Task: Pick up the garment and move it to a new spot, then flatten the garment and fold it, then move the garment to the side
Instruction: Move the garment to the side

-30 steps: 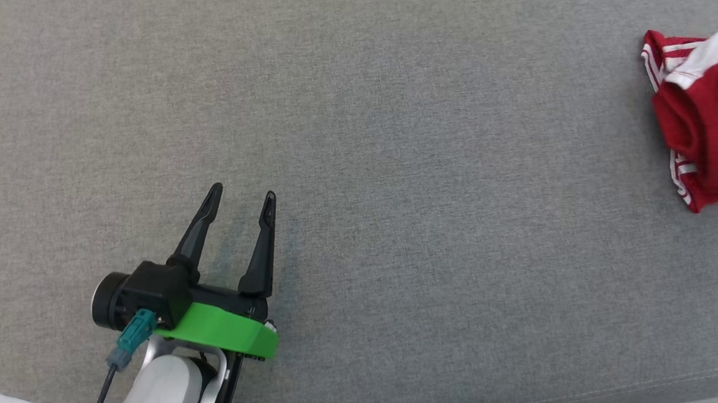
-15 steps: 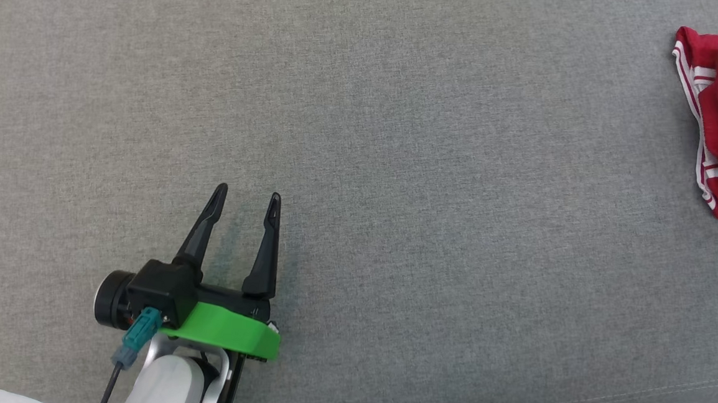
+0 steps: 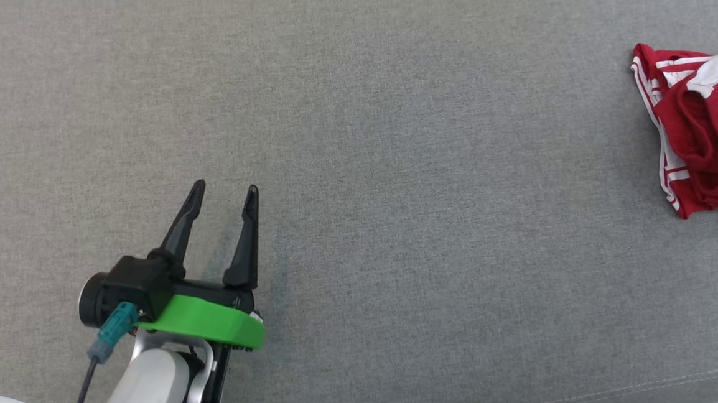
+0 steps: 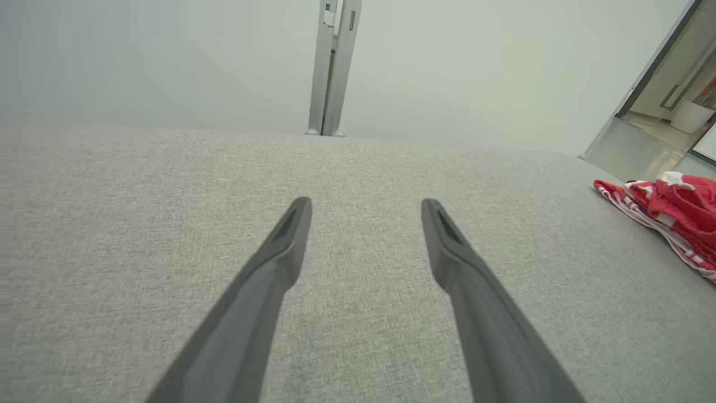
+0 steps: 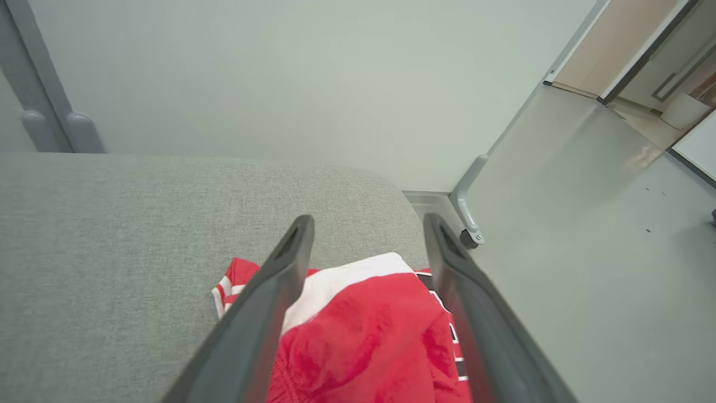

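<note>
Garment (image 3: 705, 142) was crumpled, red w/ white trim (near cushion (image 3: 398, 166) edge). L gripper (image 3: 225, 186) gaped empty; R gripper (image 5: 367, 219) gaped over it.

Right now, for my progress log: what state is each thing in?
red and white garment: crumpled, unfolded, at the right end of the grey cushion.
left gripper: open, empty, over bare cushion.
right gripper: open, over the garment.

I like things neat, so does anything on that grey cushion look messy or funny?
The red-and-white fabric garment lies bunched in a crumpled heap at the far right end of the grey fabric cushion, near its edge, neither flat nor folded. Nothing else looks odd.
</note>
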Motion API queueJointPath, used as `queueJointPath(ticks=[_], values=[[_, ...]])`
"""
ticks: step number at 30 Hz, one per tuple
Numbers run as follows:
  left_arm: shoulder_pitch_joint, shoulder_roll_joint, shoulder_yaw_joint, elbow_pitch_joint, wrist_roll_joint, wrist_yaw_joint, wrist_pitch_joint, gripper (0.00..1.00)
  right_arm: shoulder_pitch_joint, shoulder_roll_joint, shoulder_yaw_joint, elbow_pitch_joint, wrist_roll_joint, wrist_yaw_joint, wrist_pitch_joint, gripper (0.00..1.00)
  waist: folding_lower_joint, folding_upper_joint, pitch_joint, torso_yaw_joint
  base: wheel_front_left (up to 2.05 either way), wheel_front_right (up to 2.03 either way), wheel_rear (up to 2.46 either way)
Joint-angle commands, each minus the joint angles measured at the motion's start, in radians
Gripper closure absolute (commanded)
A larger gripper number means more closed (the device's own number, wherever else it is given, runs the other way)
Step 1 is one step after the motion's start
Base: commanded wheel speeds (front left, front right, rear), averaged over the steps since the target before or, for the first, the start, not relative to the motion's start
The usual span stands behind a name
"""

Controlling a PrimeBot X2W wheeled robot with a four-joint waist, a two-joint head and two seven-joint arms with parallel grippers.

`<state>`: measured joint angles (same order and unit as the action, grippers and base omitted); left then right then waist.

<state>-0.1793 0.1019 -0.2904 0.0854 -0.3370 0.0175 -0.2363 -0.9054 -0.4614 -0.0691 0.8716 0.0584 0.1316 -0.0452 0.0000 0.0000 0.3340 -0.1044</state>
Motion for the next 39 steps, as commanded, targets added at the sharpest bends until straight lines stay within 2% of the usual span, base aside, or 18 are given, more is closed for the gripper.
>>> queueJointPath(ticks=[1, 7, 12, 21, 29, 34, 39], values=[[-0.024, 0.0, 0.015, 0.004, -0.018, -0.001, -0.006, 0.0, 0.004, 0.017, 0.016, -0.019, 0.005, -0.002, -0.02, 0.0, 0.0, 0.0, -0.042, -0.008, 0.0, 0.0, 0.0], [-0.036, -0.006, 0.089, 0.048, -0.069, 0.011, -0.021, 0.0, 0.048, 0.107, 0.065, -0.076, 0.015, -0.002, -0.089, 0.0, 0.0, 0.0, -0.125, -0.001, 0.0, 0.0, 0.0], [-0.012, -0.007, 0.137, 0.099, -0.065, 0.036, -0.029, 0.0, 0.113, 0.189, 0.114, -0.122, 0.047, -0.002, -0.138, 0.0, 0.0, 0.0, -0.183, 0.014, 0.0, 0.0, 0.0], [0.073, -0.034, 0.193, 0.139, -0.047, 0.019, -0.029, 0.0, 0.315, 0.303, 0.156, -0.244, 0.101, -0.002, -0.197, 0.0, 0.0, 0.0, -0.261, 0.069, 0.0, 0.0, 0.0], [0.147, -0.046, 0.198, 0.136, -0.03, 0.011, -0.029, 0.0, 0.532, 0.38, 0.143, -0.407, 0.07, -0.002, -0.212, 0.0, 0.0, 0.0, -0.296, 0.114, 0.0, 0.0, 0.0], [0.175, -0.049, 0.182, 0.137, -0.023, 0.013, -0.029, 0.0, 0.664, 0.406, 0.127, -0.483, 0.044, -0.002, -0.212, 0.0, 0.0, 0.0, -0.307, 0.129, 0.0, 0.0, 0.0], [0.196, -0.05, 0.176, 0.135, -0.019, 0.018, -0.029, 0.0, 0.753, 0.41, 0.136, -0.524, 0.108, -0.002, -0.214, 0.0, 0.0, 0.0, -0.316, 0.135, 0.0, 0.0, 0.0]])
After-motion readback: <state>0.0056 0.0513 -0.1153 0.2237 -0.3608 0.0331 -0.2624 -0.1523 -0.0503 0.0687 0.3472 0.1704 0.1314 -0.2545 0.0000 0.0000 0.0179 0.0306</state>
